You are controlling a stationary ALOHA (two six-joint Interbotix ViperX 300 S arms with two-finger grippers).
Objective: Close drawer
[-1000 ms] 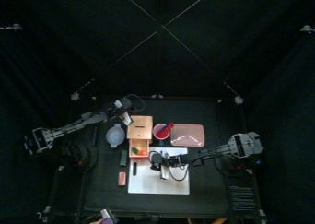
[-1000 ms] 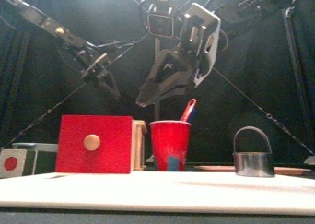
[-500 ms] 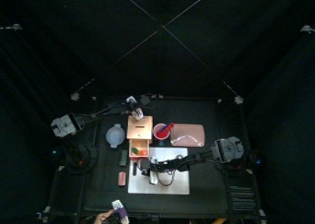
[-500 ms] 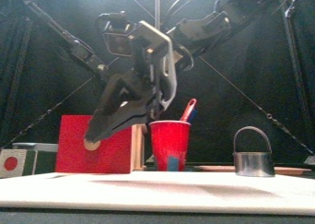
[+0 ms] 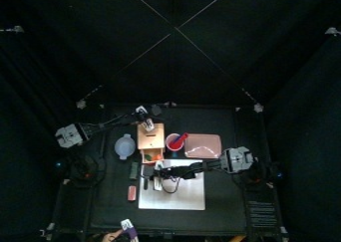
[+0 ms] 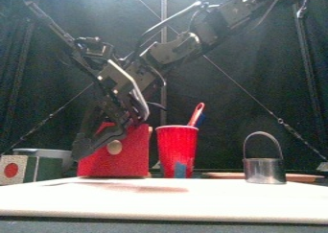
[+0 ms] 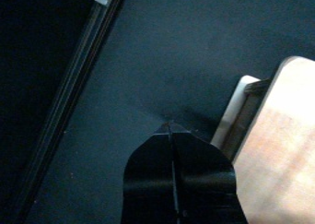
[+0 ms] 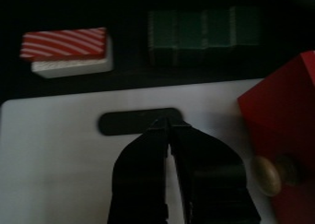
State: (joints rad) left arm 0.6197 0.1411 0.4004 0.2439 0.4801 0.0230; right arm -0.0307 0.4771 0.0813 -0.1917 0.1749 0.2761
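Note:
The drawer [image 5: 150, 158] stands pulled out of the pale tan cabinet [image 5: 151, 136] towards the table's front. Its red front panel [image 6: 125, 158] carries a pale round knob [image 8: 272, 173]. My right gripper [image 8: 163, 126] is shut and empty, low over the white sheet [image 8: 62, 163], right in front of the red panel and beside the knob. In the front view the right gripper [image 6: 92, 149] partly covers the panel. My left gripper [image 7: 170, 126] is shut and empty, behind the cabinet [image 7: 289, 117] at its far side.
A red cup [image 6: 177, 151] with a red-handled utensil stands right of the cabinet. A metal container with a black handle [image 6: 263, 160] is further right. A handle slot is cut through the sheet. A red-striped block [image 8: 66, 45] and a dark green block [image 8: 204, 29] lie beyond it.
My right arm has swung left and down, over the white sheet to the drawer's red front. My left arm has come down behind the cabinet.

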